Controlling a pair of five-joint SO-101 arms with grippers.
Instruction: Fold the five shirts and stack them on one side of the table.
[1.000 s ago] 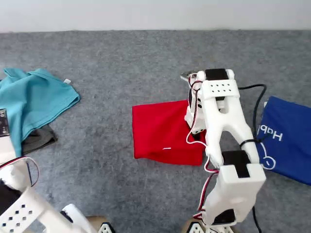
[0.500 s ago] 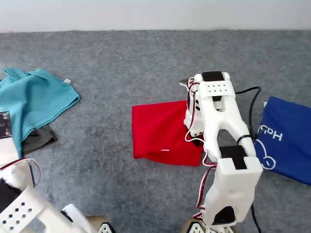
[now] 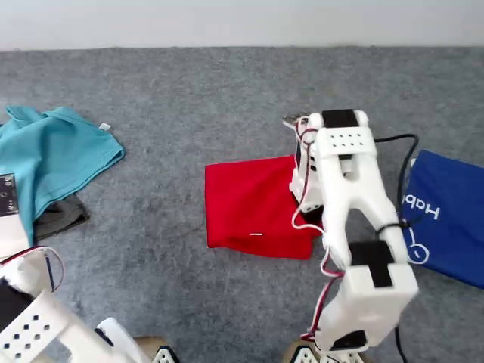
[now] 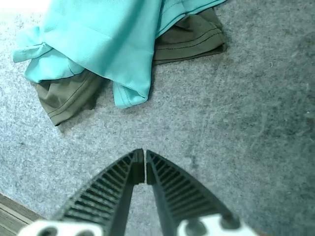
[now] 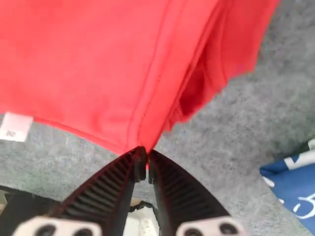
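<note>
The right pincer (image 5: 143,158) is pressed tight on the edge of the red shirt (image 5: 98,64), which is spread mid-table (image 3: 166,91). The left pincer (image 4: 145,164) is closed on nothing, near the teal shirt (image 4: 108,44).

blue shirt (image 3: 446,189): white lettering (image 3: 423,209), partly hidden | red shirt (image 3: 249,200): small white tag (image 5: 14,127), possibly blank

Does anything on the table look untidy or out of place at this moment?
The teal shirt lies crumpled over a dark olive shirt, both unfolded, on the left arm's side. The red shirt is folded in the middle, the right gripper shut on its edge. The blue shirt lies apart. No tidy stack.
</note>
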